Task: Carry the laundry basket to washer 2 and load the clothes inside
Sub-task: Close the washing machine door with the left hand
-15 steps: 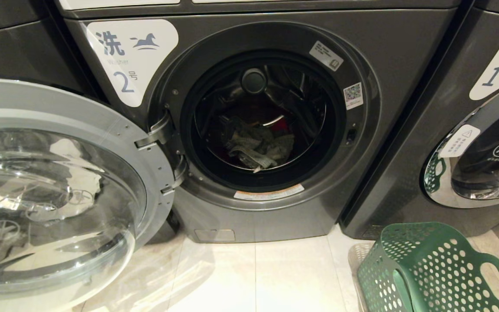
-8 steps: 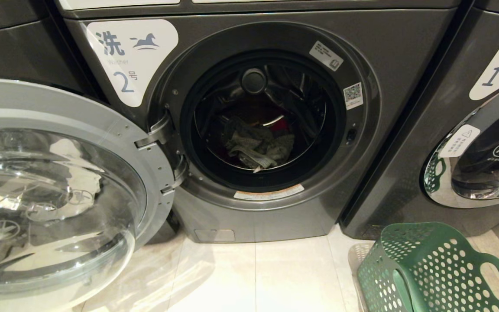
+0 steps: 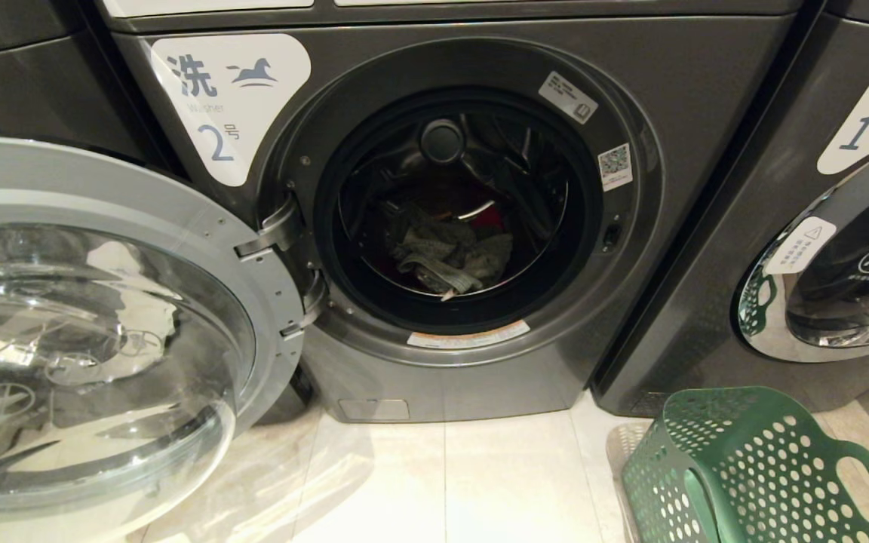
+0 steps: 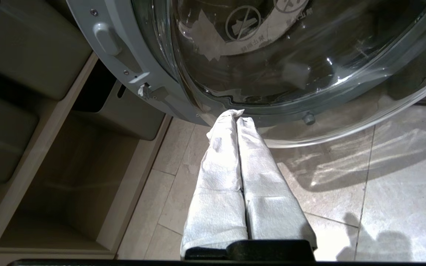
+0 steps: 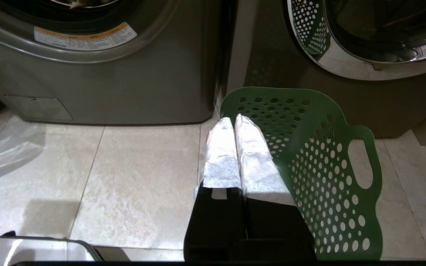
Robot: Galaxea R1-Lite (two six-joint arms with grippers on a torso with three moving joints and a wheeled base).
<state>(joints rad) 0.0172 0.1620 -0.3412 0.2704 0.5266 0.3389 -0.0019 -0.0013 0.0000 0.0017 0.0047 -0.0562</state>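
2 grippers, left gripper (image 4: 237,115) below the open door (image 3: 102,317) and right gripper (image 5: 234,122) beside the laundry basket (image 3: 751,467), have jaws pressed together, empty. The clothes (image 3: 446,256) lie inside washer 2 (image 3: 465,211). Loading appears complete; basket contents cannot be confirmed.

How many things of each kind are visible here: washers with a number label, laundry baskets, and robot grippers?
Numbered washers: 2 (washer 2, washer 1)
Laundry baskets: 1 (green basket)
Grippers: 2 (left gripper, right gripper)
Total: 5
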